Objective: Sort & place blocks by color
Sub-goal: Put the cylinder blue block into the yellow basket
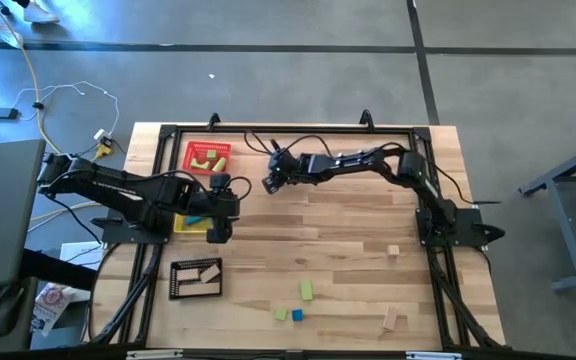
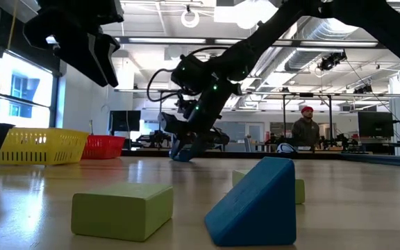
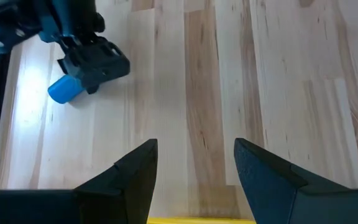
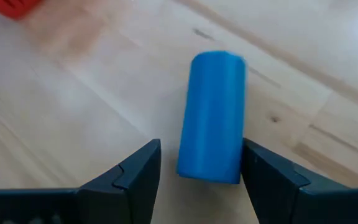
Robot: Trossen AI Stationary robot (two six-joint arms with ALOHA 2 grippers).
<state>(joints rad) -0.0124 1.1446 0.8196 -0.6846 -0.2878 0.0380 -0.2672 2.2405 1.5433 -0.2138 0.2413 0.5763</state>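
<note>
A blue cylinder [image 4: 213,115] lies on its side on the table at the far middle; it also shows in the left wrist view [image 3: 64,90]. My right gripper [image 1: 271,182] is low over it and open, one finger on each side of its near end. My left gripper [image 1: 218,218] is open and empty, raised by the yellow tray [image 1: 190,224]. Two green blocks [image 1: 306,289] [image 1: 281,313], a blue wedge [image 1: 296,315] and two tan blocks [image 1: 393,250] [image 1: 393,320] lie on the near half of the table. My right gripper has its fingers along the blue cylinder's curved sides, slanting down from the table's right. One finger [image 4: 260,174] stands right at the cylinder's side [image 4: 238,158]; I cannot tell whether it touches. The other finger stands apart from it. The cylinder lies on the table.
A red tray [image 1: 208,157] holding green blocks stands at the far left. A black tray [image 1: 196,278] holding tan blocks stands at the near left. A black frame runs round the table edge. A person stands in the room behind [image 2: 306,128].
</note>
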